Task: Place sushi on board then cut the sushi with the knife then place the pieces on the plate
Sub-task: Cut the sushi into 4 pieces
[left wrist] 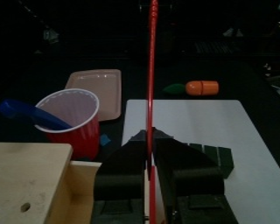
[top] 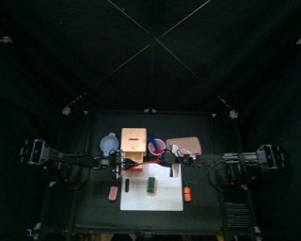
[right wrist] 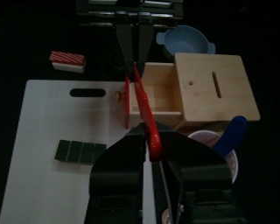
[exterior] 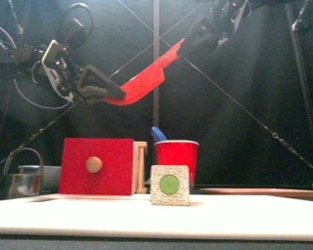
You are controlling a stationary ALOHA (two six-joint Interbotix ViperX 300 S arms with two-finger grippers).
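While the left fingers (left wrist: pixel 125 171) and the right fingers (right wrist: pixel 199 171) both pinch the red knife (exterior: pixel 149 73) above the table, we should free one end only when the other grip looks firm. Then we should bring the blade squarely across the sushi roll (exterior: pixel 170 186), lying on the white cutting board (right wrist: pixel 49 114), nearer than the wooden box (exterior: pixel 101 166).

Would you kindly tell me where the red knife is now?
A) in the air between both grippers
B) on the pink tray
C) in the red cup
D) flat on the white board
A: the red knife slants in mid-air, with the left gripper at one end and the right gripper at the other.
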